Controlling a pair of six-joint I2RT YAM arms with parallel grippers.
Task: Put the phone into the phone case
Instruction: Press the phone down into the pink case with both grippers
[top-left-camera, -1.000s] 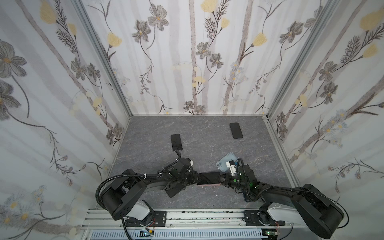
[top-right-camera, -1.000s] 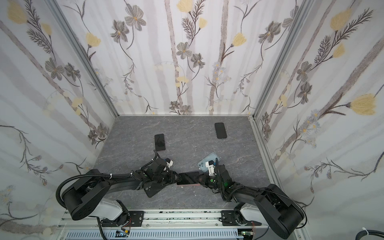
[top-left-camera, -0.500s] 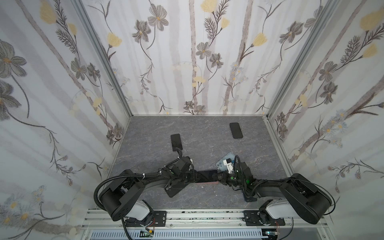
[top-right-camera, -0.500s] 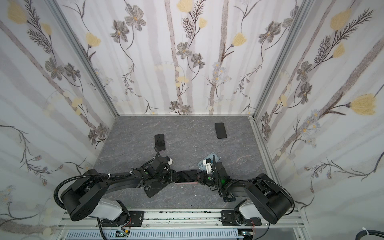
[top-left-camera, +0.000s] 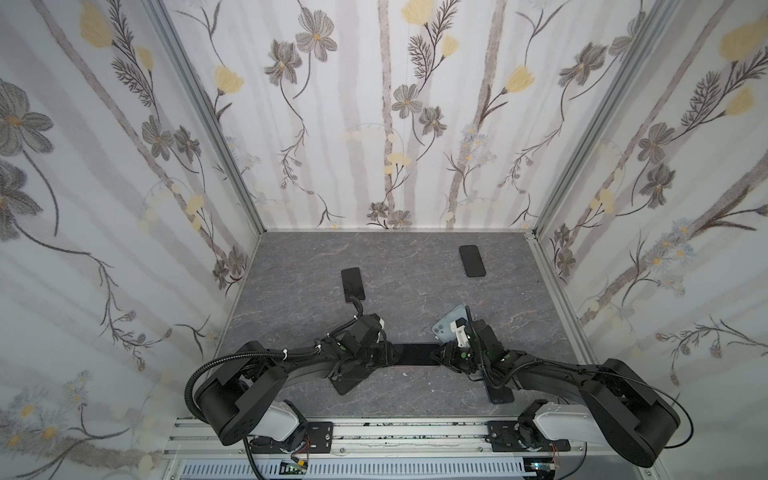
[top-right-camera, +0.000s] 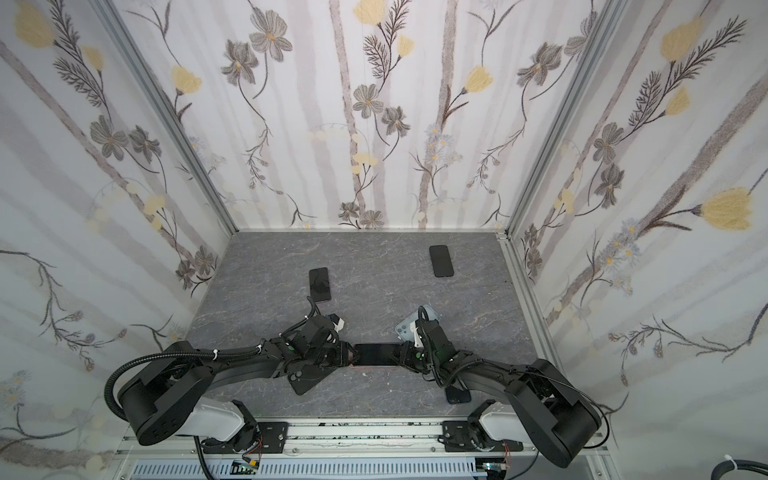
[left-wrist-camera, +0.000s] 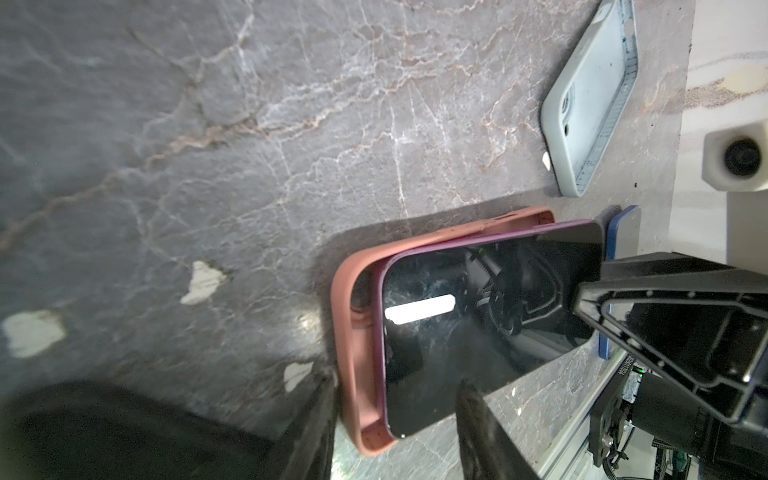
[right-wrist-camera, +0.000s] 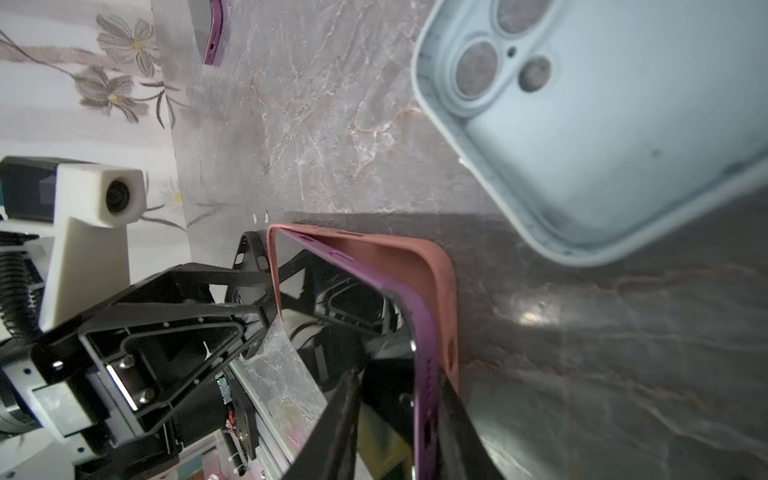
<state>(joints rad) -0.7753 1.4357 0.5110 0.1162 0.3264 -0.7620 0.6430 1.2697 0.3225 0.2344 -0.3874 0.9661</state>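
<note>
Step in hand: seating the phone in its case. Judged partly done.

Position: purple phone (left-wrist-camera: 478, 316) lying slanted in salmon phone case (left-wrist-camera: 357, 357) on grey marbled table (left-wrist-camera: 208, 124), directly between left claw (left-wrist-camera: 395, 419) and right claw (right-wrist-camera: 399, 428), one end at each. End at left claw down inside the case wall. Long edge and corner at right claw riding above the rim, purple band proud of the salmon wall in the right wrist view.

State, left claw: part-way closed across the thickness of the near end, lower finger (left-wrist-camera: 318, 415) against the outside of the case, upper finger (left-wrist-camera: 478, 428) over the screen. Read as astride, not clamping, the case with the phone inside; contact of upper finger not fully visible.

State, right claw: jaws apart, holding nothing. Phone edge and case wall between the fingers, clear gap between upper finger (right-wrist-camera: 338, 424) and the glass.

Light-blue phone case (right-wrist-camera: 602, 145), empty, just beside right claw; no part in this fit.

Next move, as judged: right claw down onto the raised corner, then along the proud edge toward left claw, with left claw as brace. Gentle force, straight down. Sideways push likely to slide the case or pop the seated end.
</note>
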